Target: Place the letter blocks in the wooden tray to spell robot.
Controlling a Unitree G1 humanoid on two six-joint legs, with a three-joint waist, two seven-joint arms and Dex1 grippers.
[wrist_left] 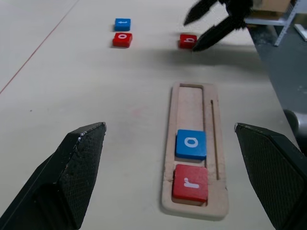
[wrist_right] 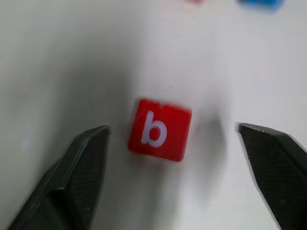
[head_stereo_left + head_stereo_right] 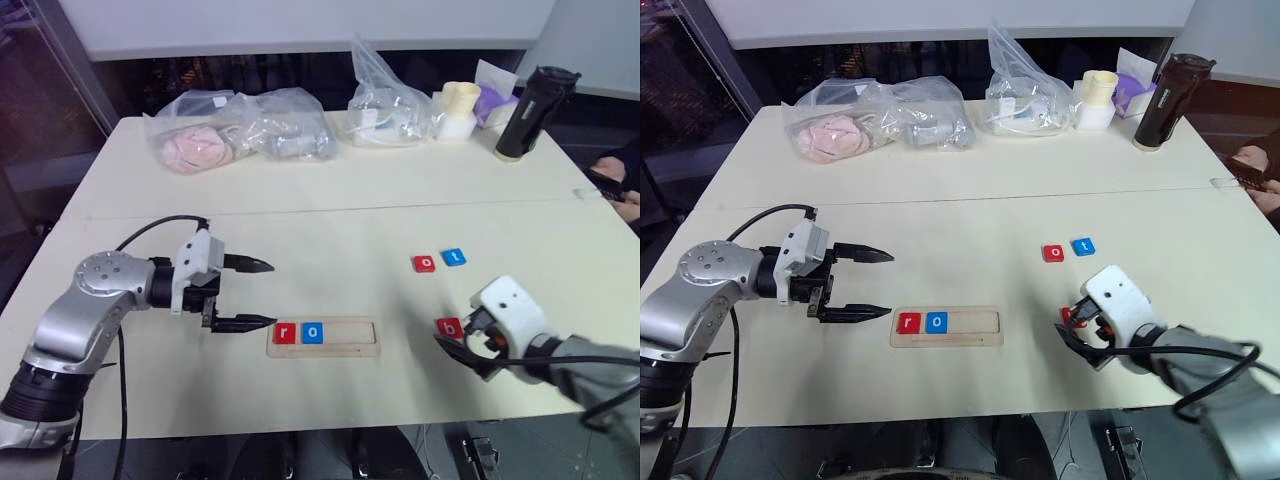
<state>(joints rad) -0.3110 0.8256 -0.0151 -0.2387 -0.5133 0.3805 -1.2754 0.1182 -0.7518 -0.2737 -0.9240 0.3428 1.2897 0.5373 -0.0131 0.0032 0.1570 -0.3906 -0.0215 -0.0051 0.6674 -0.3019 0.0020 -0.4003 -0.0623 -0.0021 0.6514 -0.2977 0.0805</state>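
Left wrist view reads red "r" block (image 1: pixel 190 182), blue "o" block (image 1: pixel 191 143) in tray (image 1: pixel 218 158).

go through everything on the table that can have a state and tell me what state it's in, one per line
wooden tray: partly filled, r and o in place
red r block: in tray
blue o block: in tray beside r
red b block: on table, between open fingers
red o block: on table
blue t block: on table
left gripper: open
right gripper: open

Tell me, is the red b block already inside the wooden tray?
No, the red b block lies on the table, while the wooden tray holds r and o.
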